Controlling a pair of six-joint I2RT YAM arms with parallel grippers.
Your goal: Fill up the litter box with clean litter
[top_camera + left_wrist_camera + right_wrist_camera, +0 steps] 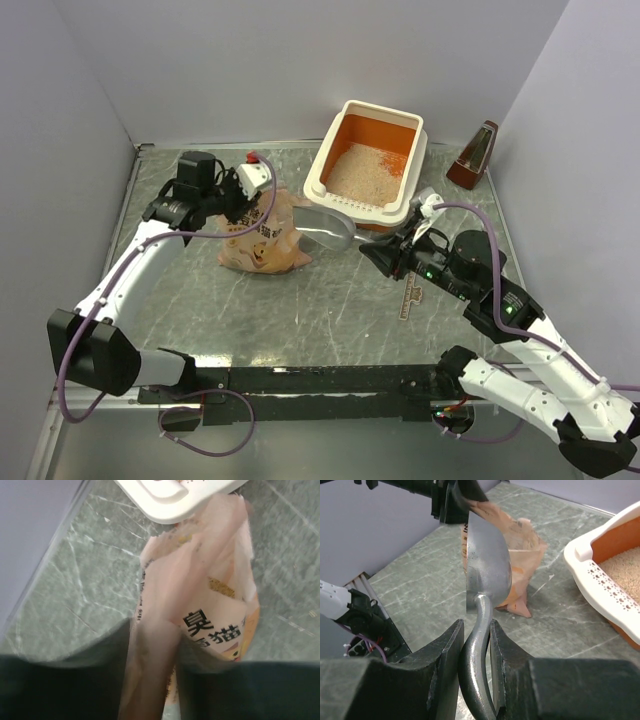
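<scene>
The litter box (325, 150), cream outside and orange inside, stands at the back centre with clean litter (365, 170) spread over its floor. A peach-pink bag (265, 240) stands to its left. My left gripper (243, 195) is at the bag's top. In the left wrist view a fold of the bag (200, 580) fills the gap in the left gripper (155, 645). My right gripper (476, 630) is shut on the handle of the grey metal scoop (487, 565). The scoop bowl (325, 232) hangs between the bag and the box's near rim (600, 575).
A dark brown pyramid-shaped object (473, 157) stands at the back right by the wall. A thin wooden strip (408, 297) lies on the table under the right arm. Grey walls close in the table on the left, back and right.
</scene>
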